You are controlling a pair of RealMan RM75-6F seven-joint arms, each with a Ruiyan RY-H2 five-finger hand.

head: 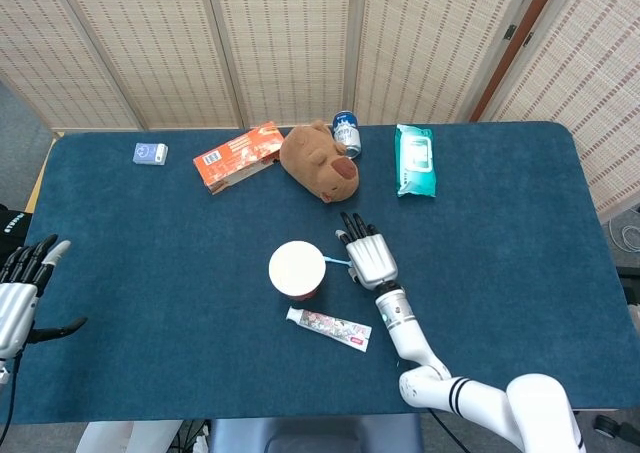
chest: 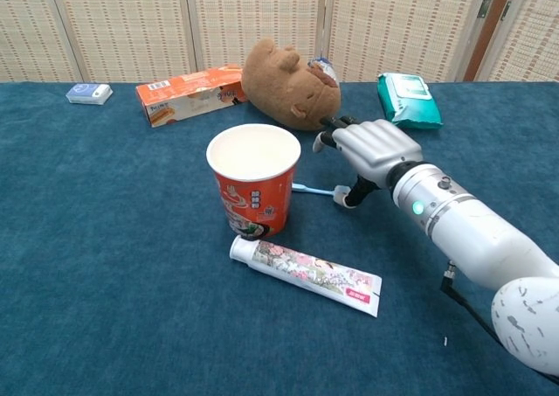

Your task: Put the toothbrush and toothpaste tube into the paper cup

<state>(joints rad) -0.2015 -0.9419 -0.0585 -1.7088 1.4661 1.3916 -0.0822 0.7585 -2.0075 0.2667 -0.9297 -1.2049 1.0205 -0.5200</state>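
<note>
A red paper cup [head: 297, 270] [chest: 254, 179] stands upright mid-table, its mouth showing nothing inside. A light blue toothbrush [chest: 315, 190] [head: 336, 261] lies flat just right of the cup. The toothpaste tube [head: 329, 328] [chest: 305, 274] lies in front of the cup. My right hand [head: 367, 256] [chest: 367, 151] hovers over the brush's head end, fingers spread, thumb tip close to the brush head; contact cannot be told. It holds nothing. My left hand [head: 18, 298] is open at the table's far left edge, seen only in the head view.
A brown plush toy [head: 319, 161], a blue can [head: 346, 133], an orange box [head: 238, 156], a teal wipes pack [head: 414, 160] and a small blue-white box [head: 150, 153] lie along the back of the blue table [head: 500, 243].
</note>
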